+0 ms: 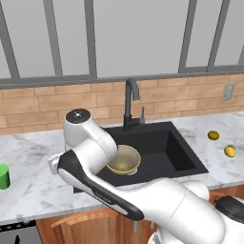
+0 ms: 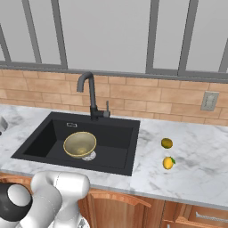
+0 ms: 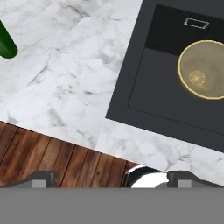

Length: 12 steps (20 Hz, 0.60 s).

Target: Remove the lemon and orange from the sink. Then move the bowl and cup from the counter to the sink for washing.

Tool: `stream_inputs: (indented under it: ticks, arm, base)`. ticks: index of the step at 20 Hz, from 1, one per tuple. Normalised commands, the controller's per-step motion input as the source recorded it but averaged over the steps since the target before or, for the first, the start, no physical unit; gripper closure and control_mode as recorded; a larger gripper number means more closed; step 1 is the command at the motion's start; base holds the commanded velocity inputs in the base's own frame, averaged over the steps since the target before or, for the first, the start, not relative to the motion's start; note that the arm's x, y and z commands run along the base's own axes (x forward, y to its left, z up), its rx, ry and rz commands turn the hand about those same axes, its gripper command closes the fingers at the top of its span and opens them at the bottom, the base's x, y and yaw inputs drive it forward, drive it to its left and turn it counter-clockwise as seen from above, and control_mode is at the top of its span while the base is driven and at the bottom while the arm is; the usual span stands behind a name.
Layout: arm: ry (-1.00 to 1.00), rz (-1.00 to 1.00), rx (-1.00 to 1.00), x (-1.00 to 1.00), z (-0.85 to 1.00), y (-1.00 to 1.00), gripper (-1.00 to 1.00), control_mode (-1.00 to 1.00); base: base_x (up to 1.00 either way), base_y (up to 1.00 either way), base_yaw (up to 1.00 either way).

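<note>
no readable text, no labels, no brand marks except on the robot arm, no numbers, no signs on any surface or object in these views

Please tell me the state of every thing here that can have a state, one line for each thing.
bowl: upright, inside the sink, beside the drain.
sink: holds the bowl, no fruit in it.
lemon: out of the sink, on the counter to its right.
orange: on the same counter, apart from the lemon.
cup: on the counter left of the sink.
end effector: open, holding nothing.
</note>
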Motion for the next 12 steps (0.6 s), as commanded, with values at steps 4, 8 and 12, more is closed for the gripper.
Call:
stream_inputs:
  ticks: [4,8,12]
  arm:
    - [-0.09,-0.01,0.09,0.0,0.0,0.33,-1.0,-1.0]
    - [-0.03,-0.02,0.08,0.06,0.0,0.32,-1.0,-1.0]
    - [0.0,0.0,0.1,0.15,0.0,0.22,-1.0,-1.0]
  base:
    - [0.0,0.0,0.0]
    - [0.0,0.0,0.0]
    - [0.0,0.0,0.0]
